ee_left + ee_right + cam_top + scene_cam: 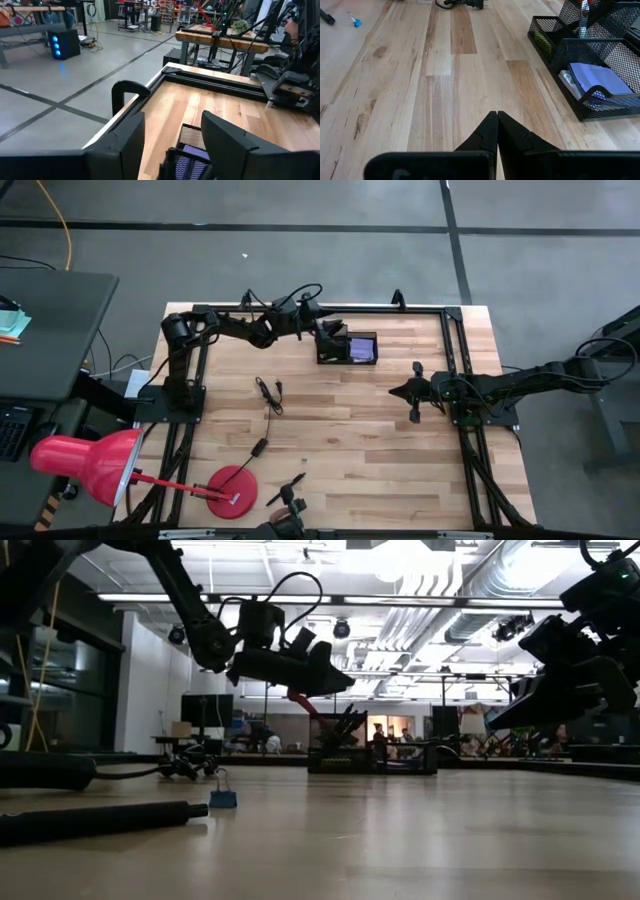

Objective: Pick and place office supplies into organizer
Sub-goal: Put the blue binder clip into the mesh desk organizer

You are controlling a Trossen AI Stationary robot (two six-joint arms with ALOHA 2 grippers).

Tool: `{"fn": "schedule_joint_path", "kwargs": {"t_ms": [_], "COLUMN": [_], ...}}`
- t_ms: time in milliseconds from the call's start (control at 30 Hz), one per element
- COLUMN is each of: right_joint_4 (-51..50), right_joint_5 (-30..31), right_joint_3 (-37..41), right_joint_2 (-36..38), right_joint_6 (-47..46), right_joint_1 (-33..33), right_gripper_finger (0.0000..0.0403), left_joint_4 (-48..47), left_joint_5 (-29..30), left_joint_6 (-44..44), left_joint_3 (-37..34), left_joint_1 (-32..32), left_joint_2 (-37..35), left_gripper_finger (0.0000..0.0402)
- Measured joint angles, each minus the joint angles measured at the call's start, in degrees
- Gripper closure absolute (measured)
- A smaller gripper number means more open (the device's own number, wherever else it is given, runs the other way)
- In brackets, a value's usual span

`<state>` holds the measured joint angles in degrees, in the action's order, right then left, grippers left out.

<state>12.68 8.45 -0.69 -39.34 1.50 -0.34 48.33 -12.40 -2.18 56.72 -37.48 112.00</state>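
The black mesh organizer (350,348) stands at the table's far middle. A purple sticky-note pad (597,77) lies in its lower tray, with a white packet (567,81) beside the pad. A small yellow piece (543,42) sits in another section. A red scissors handle (303,703) sticks up out of the taller cup. My left gripper (172,127) hovers open just above the organizer's left end (330,332), with nothing between its fingers. My right gripper (497,120) is shut and hangs over bare wood to the organizer's right and nearer (412,392).
A thin black cable (268,395) lies on the wood left of centre. The red lamp's round base (232,490) stands near the front edge, its shade (90,463) off the table's left. A black frame rail (215,80) runs along the far edge.
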Motion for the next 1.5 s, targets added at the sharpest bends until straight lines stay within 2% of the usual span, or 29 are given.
{"fn": "schedule_joint_path", "kwargs": {"t_ms": [100, 300, 467, 600, 733, 1000, 1200, 1300, 1500], "right_joint_4": [0.0, 0.0, 0.0, 0.0, 0.0, 0.0, 0.0, 0.0, 0.0], "right_joint_5": [0.0, 0.0, 0.0, 0.0, 0.0, 0.0, 0.0, 0.0, 0.0], "right_joint_3": [0.0, 0.0, 0.0, 0.0, 0.0, 0.0, 0.0, 0.0, 0.0], "right_joint_2": [0.0, 0.0, 0.0, 0.0, 0.0, 0.0, 0.0, 0.0, 0.0], "right_joint_6": [0.0, 0.0, 0.0, 0.0, 0.0, 0.0, 0.0, 0.0, 0.0], "right_joint_1": [0.0, 0.0, 0.0, 0.0, 0.0, 0.0, 0.0, 0.0, 0.0], "right_gripper_finger": [0.0402, 0.0402, 0.0402, 0.0402, 0.0402, 0.0402, 0.0402, 0.0402, 0.0402], "left_joint_4": [-3.7, -9.2, -21.8, -32.3, -36.5, -46.5, -58.6, -61.6, -64.3], "left_joint_5": [-0.6, -7.7, -15.2, -12.2, -7.5, -11.6, -10.7, -8.1, 0.7], "left_joint_6": [-2.1, -8.8, -12.2, -14.2, -12.1, -8.2, -3.5, -2.7, -2.1], "left_joint_3": [0.0, 0.0, 0.0, 0.0, 0.0, 0.0, 0.0, 0.0, 0.0], "left_joint_1": [0.0, 0.1, 1.8, 6.4, 12.0, 18.6, 25.4, 29.2, 36.5], "left_joint_2": [-2.9, -10.7, -15.4, -17.1, -17.4, -17.6, -17.7, -17.7, -17.7], "left_gripper_finger": [0.0228, 0.0241, 0.0248, 0.0255, 0.0262, 0.0262, 0.0262, 0.0261, 0.0261]}}
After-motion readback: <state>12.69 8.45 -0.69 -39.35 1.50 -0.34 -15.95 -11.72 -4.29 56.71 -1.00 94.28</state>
